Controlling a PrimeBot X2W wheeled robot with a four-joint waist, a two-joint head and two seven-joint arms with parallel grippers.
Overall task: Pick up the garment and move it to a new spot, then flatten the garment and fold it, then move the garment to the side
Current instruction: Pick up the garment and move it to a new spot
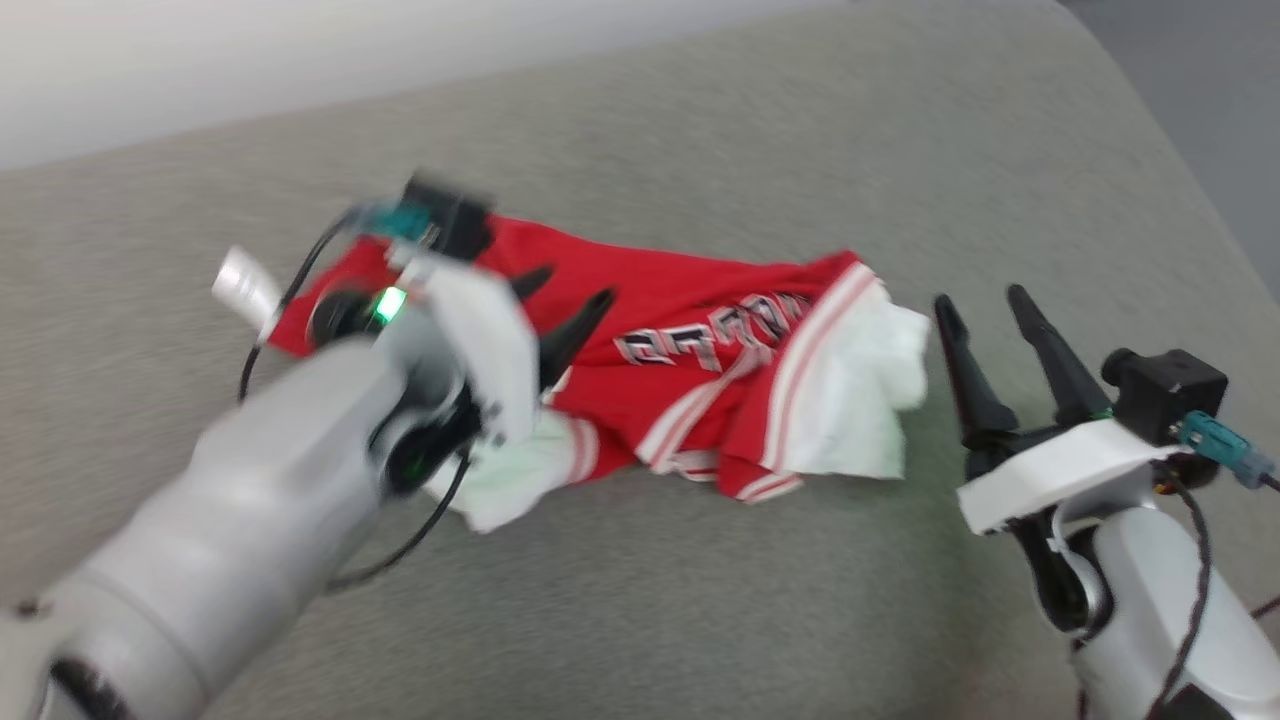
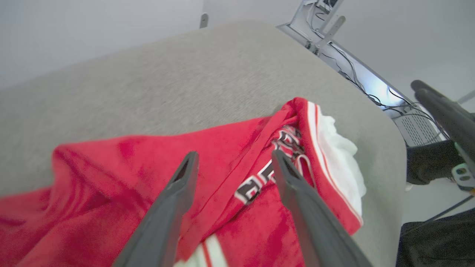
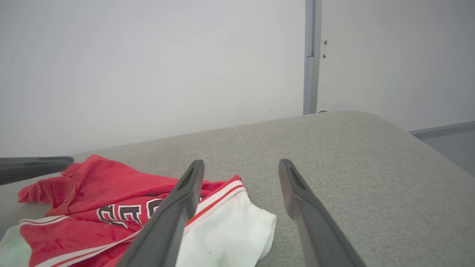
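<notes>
Garment (image 1: 690,285) lies crumpled on grey fabric surface (image 1: 700,580). Left hand (image 1: 572,300) over garment's left part, fingers spread wide, nothing between them. Right hand (image 1: 982,302) open, empty, just beside garment's white sleeve (image 1: 860,400), clear of cloth.

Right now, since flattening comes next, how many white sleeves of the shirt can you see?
2. One sleeve bunches at the shirt's right end, near the right gripper; the second sleeve pokes out beneath the left gripper.
</notes>
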